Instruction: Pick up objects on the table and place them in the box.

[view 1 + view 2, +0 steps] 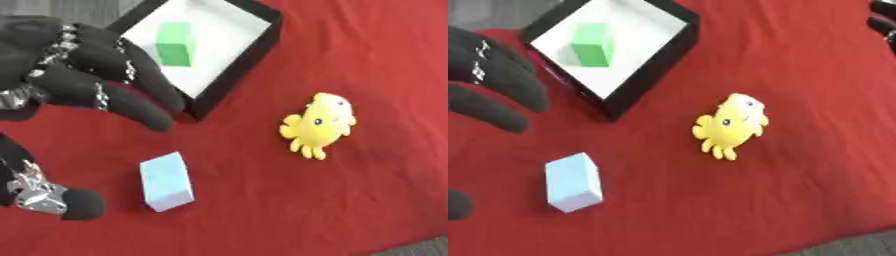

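- Hovering at the frame's left, left robot hand (83,75) spread wide, holding nothing.
- Pale blue block (166,181) lower left on red surface (367,65).
- Yellow plush octopus (319,125) centre right.
- Green block (174,44) inside black box (254,47), upper left.

At the left of the frame the left hand (83,67) is black with thick, rounded, padded-looking fingers (140,107), silver metal links at its knuckles and a shiny silver joint by the thumb at lower left.

Matt red cloth (367,60), plush yellow toy (319,125), smooth blue block (166,181)
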Robot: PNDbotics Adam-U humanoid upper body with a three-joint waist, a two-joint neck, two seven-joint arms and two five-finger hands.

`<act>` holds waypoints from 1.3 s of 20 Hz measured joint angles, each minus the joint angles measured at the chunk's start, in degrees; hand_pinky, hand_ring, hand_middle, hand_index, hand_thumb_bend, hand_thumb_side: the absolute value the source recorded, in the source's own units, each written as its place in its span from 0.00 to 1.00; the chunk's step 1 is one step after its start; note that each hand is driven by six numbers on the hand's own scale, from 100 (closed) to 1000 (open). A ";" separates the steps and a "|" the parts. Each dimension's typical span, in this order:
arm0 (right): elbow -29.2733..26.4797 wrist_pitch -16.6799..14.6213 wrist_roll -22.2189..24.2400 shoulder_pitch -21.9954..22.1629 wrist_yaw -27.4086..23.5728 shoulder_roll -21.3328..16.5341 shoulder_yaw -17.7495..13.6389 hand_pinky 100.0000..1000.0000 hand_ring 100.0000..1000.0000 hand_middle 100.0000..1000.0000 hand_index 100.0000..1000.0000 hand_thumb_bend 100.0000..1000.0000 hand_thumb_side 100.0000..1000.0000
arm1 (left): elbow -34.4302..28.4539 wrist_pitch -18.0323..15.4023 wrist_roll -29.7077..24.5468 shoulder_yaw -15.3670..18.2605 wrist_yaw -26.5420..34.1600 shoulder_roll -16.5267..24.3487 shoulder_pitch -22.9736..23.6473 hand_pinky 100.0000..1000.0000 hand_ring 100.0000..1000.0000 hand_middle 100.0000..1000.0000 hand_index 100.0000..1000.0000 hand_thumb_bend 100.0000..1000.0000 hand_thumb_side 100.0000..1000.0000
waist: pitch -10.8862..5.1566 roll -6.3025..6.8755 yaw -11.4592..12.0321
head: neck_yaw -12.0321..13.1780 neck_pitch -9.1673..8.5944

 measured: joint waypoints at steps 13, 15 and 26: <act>0.00 0.31 0.48 -0.43 -0.22 0.00 0.25 0.90 0.85 0.82 0.95 0.00 0.55 | 1.46 -0.30 0.30 -8.68 -12.40 -1.78 -1.25 0.85 0.83 0.80 0.85 0.66 0.00 | -0.03 0.00 -0.44 | 0.60 0.35; 0.00 0.36 0.53 -0.43 -0.32 -0.01 0.25 0.90 0.85 0.82 0.95 0.00 0.55 | 1.68 -0.32 0.32 -9.22 -13.96 -1.76 -1.25 0.85 0.83 0.78 0.84 0.67 0.00 | -0.03 0.01 -0.45 | 0.65 0.35; 0.00 0.31 0.67 -0.67 -0.49 -0.01 0.25 0.89 0.84 0.82 0.95 0.00 0.56 | 4.44 -0.35 0.35 -11.66 -19.85 -2.33 -1.20 0.85 0.82 0.78 0.84 0.70 0.00 | -0.03 0.01 -0.74 | 0.95 0.36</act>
